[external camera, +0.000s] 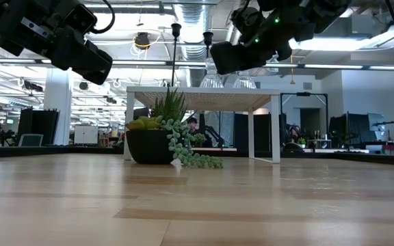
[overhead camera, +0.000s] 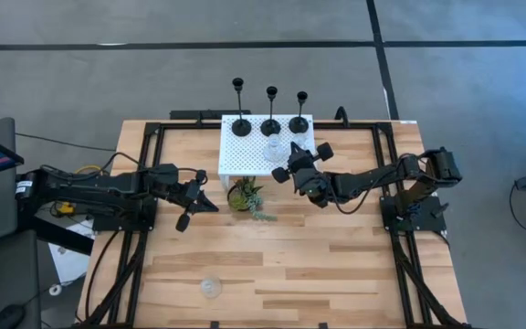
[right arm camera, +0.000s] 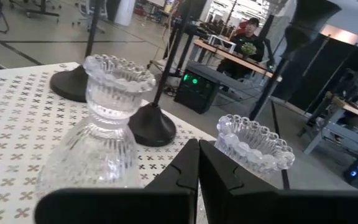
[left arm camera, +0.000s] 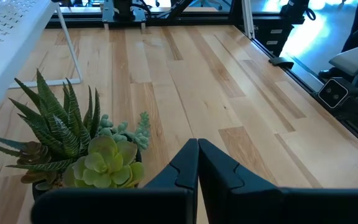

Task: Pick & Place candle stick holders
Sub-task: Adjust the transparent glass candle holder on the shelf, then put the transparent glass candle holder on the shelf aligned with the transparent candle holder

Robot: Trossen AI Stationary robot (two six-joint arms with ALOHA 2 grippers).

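Three black candle stick holders (overhead camera: pixel 241 123) (overhead camera: pixel 271 122) (overhead camera: pixel 299 120) stand by their round bases along the far edge of the white perforated stand (overhead camera: pixel 245 151). Two clear glass holders (right arm camera: pixel 104 124) (right arm camera: pixel 253 146) stand on the stand's top; one also shows in the high view (overhead camera: pixel 270 149). A third glass holder (overhead camera: pixel 210 287) stands on the table near its near edge. My right gripper (right arm camera: pixel 197 165) is shut and empty, just above the stand's near right part (overhead camera: pixel 288 167), between the two glass holders. My left gripper (left arm camera: pixel 197 158) (overhead camera: pixel 194 196) is shut and empty, left of the plant.
A small green potted plant (overhead camera: pixel 246 196) stands on the table against the stand's near side, right beside my left gripper; it also shows in the left wrist view (left arm camera: pixel 73 155). A black frame (overhead camera: pixel 144 183) runs round the tabletop. Bare wood lies toward the near edge.
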